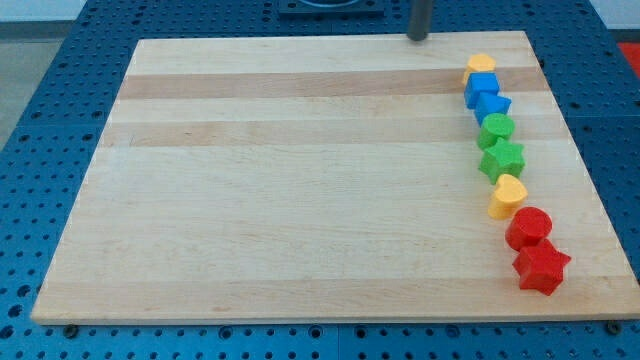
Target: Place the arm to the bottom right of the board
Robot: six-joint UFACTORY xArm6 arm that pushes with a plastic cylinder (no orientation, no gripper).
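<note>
Rod upright at the board's 12 o'clock edge; eight blocks lined down the 3 o'clock side.

My tip [419,38] stands at the top edge of the wooden board [300,180], left of and apart from the block column; the rod carries no hand, so no grip state applies. The board rests on a blue perforated tabletop [40,120]. Column from 1 to 5 o'clock: yellow block [480,64], blue cube [481,86], blue triangle [492,106], green cylinder [496,129], green star [502,158], yellow heart [508,194], red cylinder [529,226], red star [541,267]. No legible writing.
</note>
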